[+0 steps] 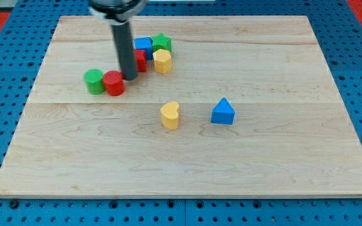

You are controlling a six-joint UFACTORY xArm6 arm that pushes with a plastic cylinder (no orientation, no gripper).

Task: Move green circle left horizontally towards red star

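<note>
Apparently the task is unfinished: the green circle [94, 81] is seen touching a red block [114, 83] at the surface's [281, 157] upper left, with the tool, a gripless rod grasping nothing, tip [131, 77] just right of that red block.

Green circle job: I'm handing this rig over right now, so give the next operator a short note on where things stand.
My tip is down on the board, just right of the red round block and left of the cluster.
The green circle sits at the view's left, touching the red round block's left side.
Cluster right of the tip: a red block partly hidden by the rod, blue block, green star, yellow block.
The red block partly hidden by the rod is the star, but done or not is unclear.
Left: push the circle to the star if needed.
</note>
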